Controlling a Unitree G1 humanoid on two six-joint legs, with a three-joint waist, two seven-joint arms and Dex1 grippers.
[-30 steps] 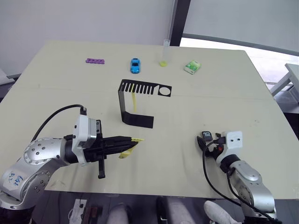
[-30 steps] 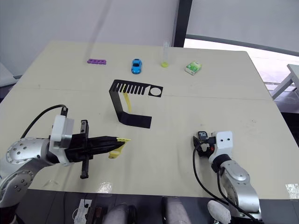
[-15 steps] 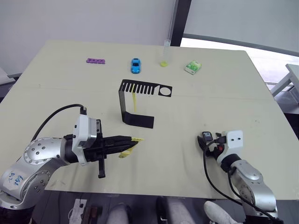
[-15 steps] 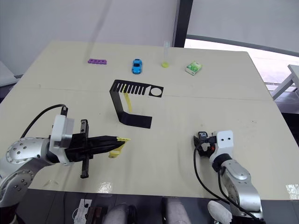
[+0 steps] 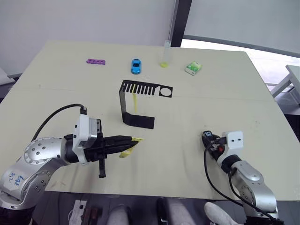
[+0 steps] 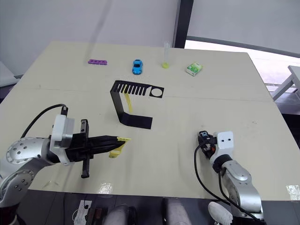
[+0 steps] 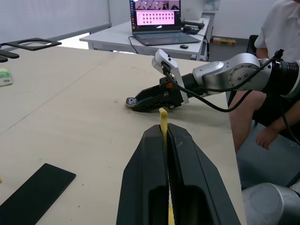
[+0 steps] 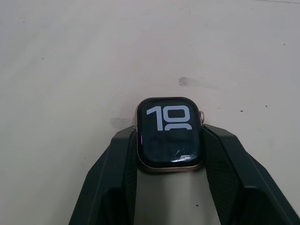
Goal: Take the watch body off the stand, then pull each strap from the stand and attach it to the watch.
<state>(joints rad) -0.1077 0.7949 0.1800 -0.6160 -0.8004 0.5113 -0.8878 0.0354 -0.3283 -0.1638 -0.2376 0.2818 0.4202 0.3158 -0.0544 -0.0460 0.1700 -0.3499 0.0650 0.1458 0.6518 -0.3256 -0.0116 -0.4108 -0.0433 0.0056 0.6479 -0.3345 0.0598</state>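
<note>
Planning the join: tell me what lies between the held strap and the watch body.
Bare table separates the strap in the left gripper from the watch body in the right gripper, per the left eye view.

yellow strap (image 5: 129,149), black stand (image 5: 136,104), blue car (image 5: 135,65)

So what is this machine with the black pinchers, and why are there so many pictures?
It is a robot with two arms. Two pictures come from cameras in its head, looking down at a pale table. Two come from cameras on its wrists. The left gripper pinches a bendy yellow strap. The right gripper squeezes a small black watch body. A thin black metal stand holds another yellow strap. A blue toy car sits farther back.
</note>
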